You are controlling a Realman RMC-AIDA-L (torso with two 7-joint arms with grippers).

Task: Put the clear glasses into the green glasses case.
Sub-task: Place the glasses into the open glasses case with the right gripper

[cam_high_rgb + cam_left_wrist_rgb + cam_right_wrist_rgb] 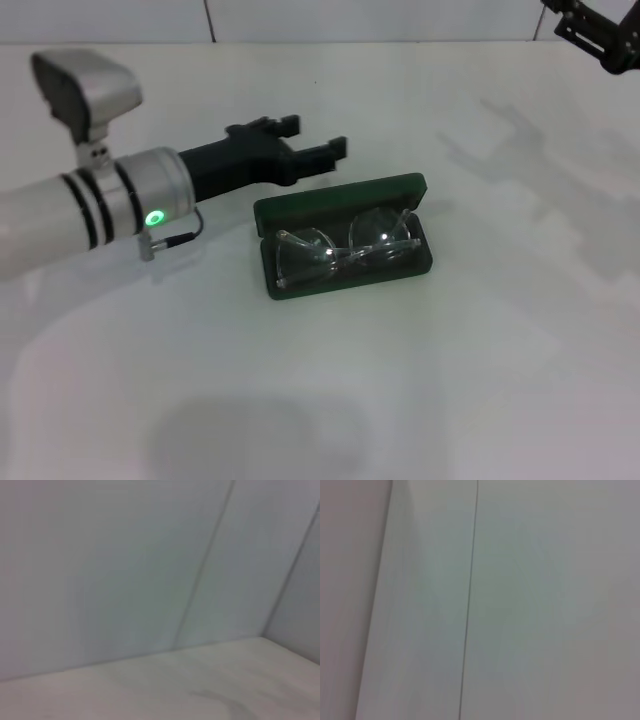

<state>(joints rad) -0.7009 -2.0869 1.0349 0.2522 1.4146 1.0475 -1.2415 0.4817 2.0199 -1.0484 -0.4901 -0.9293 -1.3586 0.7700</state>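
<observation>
The green glasses case (343, 236) lies open near the middle of a white table (450, 380), its lid standing up along the far side. Inside the lower half rest the clear glasses (345, 246), lenses up, folded within the dark lining and lying lengthwise along the case.

The left gripper (312, 141) hovers just beyond the case's far-left corner, apart from the lid, black fingers (325, 152) pointing toward the robot's right. The two finger ends stand spread with a gap between them and nothing in it — released, not grasping. Behind it the silver forearm reaches in from the left edge, a green light (155, 217) glowing on its wrist ring and a thin black cable (180, 237) looping below.

The right gripper (598, 38) shows only as a dark piece of linkage at the top right corner, high and well away from the case; it is spread open.

The table is plain, matte white, with soft grey shadows on its right half and a large faint shadow near the front edge. Behind it stands a pale wall of panels (350, 18) with thin dark seams — the left wrist view shows such a wall meeting the tabletop, and the right wrist view shows only wall and two dark lines (468, 605).
</observation>
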